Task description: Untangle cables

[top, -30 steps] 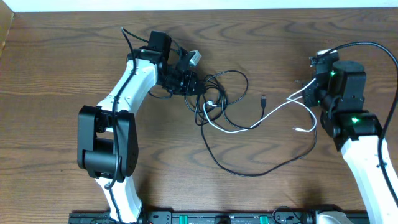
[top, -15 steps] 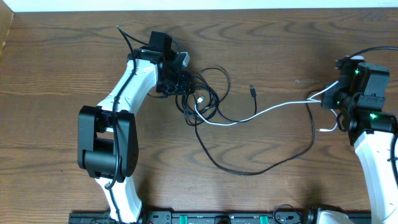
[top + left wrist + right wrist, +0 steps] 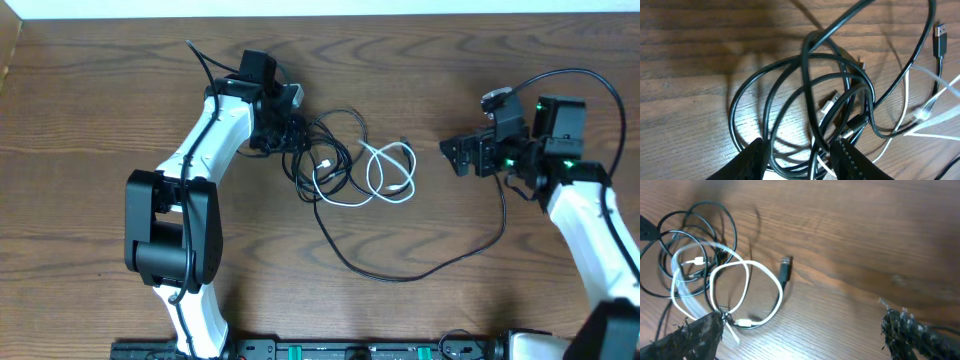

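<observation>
wood desk (image 3: 100, 100): cables (image 3: 345, 165) knot mid-desk; left gripper (image 3: 292, 132), parted, straddles the black loops; right gripper (image 3: 458, 156), spread and empty, sits off to their right.

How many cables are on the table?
3: white cable looped mid-table; coiled black cable at the left gripper; long black cable sweeping toward the right gripper. The tangle may hide more.

No legible text or markings
</observation>
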{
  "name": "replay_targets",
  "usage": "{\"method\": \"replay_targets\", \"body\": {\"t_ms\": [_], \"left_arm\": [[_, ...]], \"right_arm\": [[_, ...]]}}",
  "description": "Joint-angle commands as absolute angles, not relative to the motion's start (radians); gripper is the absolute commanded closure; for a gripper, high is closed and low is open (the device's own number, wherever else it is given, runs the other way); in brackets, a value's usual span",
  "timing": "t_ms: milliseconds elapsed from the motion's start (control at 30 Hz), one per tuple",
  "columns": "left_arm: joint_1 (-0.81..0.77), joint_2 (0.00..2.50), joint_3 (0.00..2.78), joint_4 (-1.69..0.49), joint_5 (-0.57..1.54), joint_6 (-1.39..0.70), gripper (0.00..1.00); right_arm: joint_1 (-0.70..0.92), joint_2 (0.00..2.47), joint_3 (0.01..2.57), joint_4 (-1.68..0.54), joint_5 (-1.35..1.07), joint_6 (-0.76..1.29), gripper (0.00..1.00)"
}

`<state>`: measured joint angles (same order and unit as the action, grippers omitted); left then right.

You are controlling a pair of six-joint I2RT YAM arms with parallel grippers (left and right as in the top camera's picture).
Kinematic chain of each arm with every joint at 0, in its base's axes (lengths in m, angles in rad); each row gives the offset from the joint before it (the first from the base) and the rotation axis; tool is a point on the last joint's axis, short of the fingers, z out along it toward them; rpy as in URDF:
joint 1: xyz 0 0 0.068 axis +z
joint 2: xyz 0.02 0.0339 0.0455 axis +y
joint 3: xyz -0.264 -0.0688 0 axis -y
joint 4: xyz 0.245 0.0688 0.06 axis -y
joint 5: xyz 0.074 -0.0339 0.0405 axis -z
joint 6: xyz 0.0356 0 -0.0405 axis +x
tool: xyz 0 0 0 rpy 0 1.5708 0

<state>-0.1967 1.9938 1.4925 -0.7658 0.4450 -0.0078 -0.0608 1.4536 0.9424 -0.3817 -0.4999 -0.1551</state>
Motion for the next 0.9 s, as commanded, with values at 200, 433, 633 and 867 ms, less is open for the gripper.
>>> {"method": "replay_targets", "body": {"t_ms": [200, 433, 633, 867], "left_arm": [[-0.196, 1.975, 1.485, -0.749, 0.435, -0.021, 0.61], [-0.196, 1.975, 1.479, -0.756, 0.433, -0.021, 0.63], [-0.196, 1.975, 1.447, -0.759, 0.432, -0.021, 0.63], [-0.196, 1.977, 1.419, -0.718, 0.433, -0.025, 0.72]], "right_arm": [[-0.038, 1.574, 1.095, -0.539, -0.537, -0.038, 0.20], [0.103, 1.575, 1.235, -0.612, -0.591, 0.009, 0.66], [0.304, 1.638, 1.225, -0.540, -0.590, 0.030, 0.63], [0.495, 1.753, 1.225, -0.407, -0.559, 0.030, 0.01]]}}
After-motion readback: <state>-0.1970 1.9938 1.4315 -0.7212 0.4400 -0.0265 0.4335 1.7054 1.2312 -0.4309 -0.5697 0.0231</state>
